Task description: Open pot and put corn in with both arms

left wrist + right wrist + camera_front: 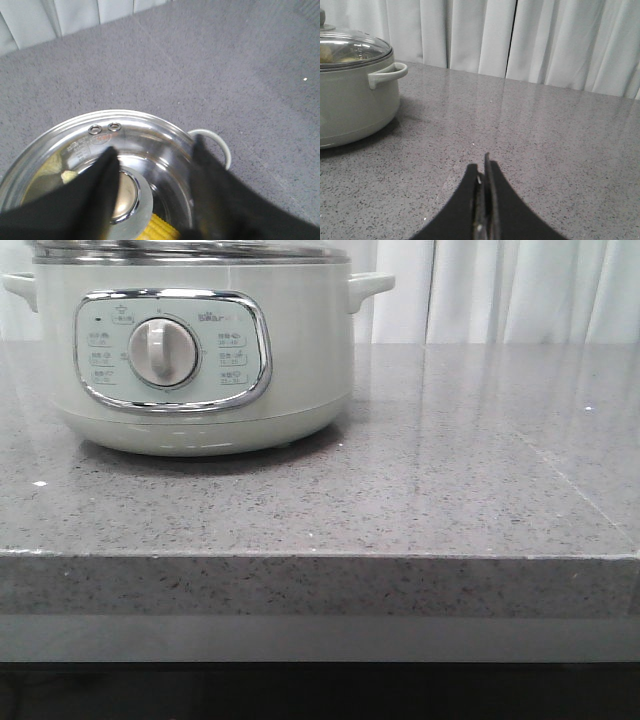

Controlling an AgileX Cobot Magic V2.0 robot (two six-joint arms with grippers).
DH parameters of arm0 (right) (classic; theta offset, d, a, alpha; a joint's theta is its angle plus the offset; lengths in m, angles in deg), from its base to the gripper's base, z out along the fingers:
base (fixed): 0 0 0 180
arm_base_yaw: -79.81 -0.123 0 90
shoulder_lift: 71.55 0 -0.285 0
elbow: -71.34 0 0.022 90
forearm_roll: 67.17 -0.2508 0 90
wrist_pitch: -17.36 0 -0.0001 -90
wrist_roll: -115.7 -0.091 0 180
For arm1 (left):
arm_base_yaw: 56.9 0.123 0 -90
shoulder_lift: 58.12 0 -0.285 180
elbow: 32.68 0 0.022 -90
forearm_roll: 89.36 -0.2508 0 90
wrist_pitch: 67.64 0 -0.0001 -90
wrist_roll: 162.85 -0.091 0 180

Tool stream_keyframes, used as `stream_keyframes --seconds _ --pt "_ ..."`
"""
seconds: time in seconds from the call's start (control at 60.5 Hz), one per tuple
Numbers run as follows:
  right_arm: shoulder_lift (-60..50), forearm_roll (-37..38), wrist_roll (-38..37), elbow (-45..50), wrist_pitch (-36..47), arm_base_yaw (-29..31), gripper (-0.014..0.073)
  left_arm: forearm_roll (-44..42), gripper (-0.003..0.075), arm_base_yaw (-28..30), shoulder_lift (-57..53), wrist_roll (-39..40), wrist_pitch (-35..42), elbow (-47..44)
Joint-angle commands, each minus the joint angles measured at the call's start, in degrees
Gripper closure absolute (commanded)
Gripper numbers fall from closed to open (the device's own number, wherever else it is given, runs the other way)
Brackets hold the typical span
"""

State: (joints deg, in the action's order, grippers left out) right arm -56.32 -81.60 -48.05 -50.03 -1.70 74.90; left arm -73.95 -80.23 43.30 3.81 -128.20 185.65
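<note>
The pale grey-green pot stands at the counter's back left, with its glass, metal-rimmed lid on it. The yellow corn shows through the lid, inside the pot. My left gripper is open just above the lid; the lid's knob lies between its fingers, close by one of them and partly hidden by it. My right gripper is shut and empty, low over the bare counter to the right of the pot. Neither gripper shows in the front view.
The grey speckled counter runs to a front edge. White curtains hang behind it. One side handle of the pot sticks out toward my right gripper. Pale yellow pieces also show under the lid.
</note>
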Motion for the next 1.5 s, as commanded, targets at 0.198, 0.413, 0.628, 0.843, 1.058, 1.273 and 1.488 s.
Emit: stream_keyframes --seconds 0.198,0.413,0.628,0.843,1.058,1.273,1.488 --pt "0.6 -0.1 0.6 -1.4 4.2 -0.1 0.0657 4.5 0.0739 -0.5 -9.6 -3.7 7.4 -5.8" --pt "0.6 -0.1 0.6 -1.4 4.2 -0.1 0.0657 4.7 0.0738 -0.5 -20.9 -4.4 17.4 -23.0" --pt "0.6 -0.1 0.6 -1.4 4.2 -0.1 0.0662 4.7 0.0738 -0.5 -35.1 -4.4 28.9 -43.8" --pt "0.6 -0.1 0.6 -1.4 4.2 -0.1 0.0662 5.7 0.0738 -0.5 -50.3 -4.4 37.2 -62.5" --pt "0.6 -0.1 0.6 -1.4 4.2 -0.1 0.0662 7.8 0.0738 -0.5 -67.1 -4.4 41.9 -77.8" --pt "0.6 -0.1 0.6 -1.4 4.2 -0.1 0.0662 7.9 0.0738 -0.5 -82.7 -4.4 42.2 -87.5" --pt "0.6 -0.1 0.6 -1.4 4.2 -0.1 0.0662 7.9 0.0738 -0.5 -91.0 -4.4 42.2 -91.1"
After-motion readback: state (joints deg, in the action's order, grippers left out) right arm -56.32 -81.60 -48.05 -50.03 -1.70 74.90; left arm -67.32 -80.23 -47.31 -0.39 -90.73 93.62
